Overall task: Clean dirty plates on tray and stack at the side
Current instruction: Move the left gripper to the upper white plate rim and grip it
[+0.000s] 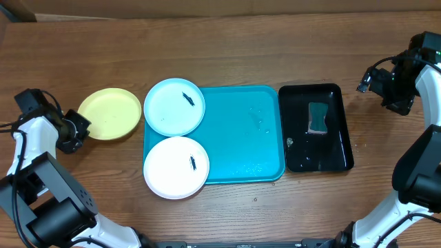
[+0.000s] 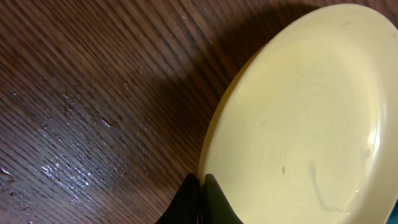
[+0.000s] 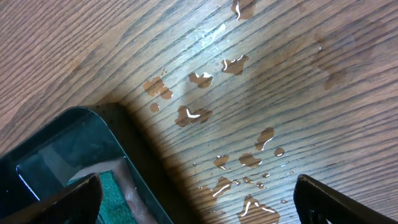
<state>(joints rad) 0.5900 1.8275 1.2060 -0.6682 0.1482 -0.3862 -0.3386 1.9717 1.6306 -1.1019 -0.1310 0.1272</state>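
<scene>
The yellow-green plate (image 1: 110, 114) (image 2: 298, 118) is held tilted over the wood to the left of the turquoise tray (image 1: 248, 131). My left gripper (image 1: 77, 129) (image 2: 202, 180) is shut at the plate's left rim, and the rim's edge runs in between the two fingertips. The pale blue plate (image 1: 169, 110) sits on the tray's far left corner and the white plate (image 1: 172, 169) on its near left corner; each carries a small dark smear. My right gripper (image 1: 396, 86) (image 3: 205, 205) hangs wide open over bare table at the far right, holding nothing.
A glossy black tray (image 1: 337, 155) (image 3: 56, 143) stands right of the turquoise one, with a green sponge (image 1: 318, 118) (image 3: 112, 193) in it. Water drops (image 3: 193, 115) lie on the wood beside it. The turquoise tray's right half is wet.
</scene>
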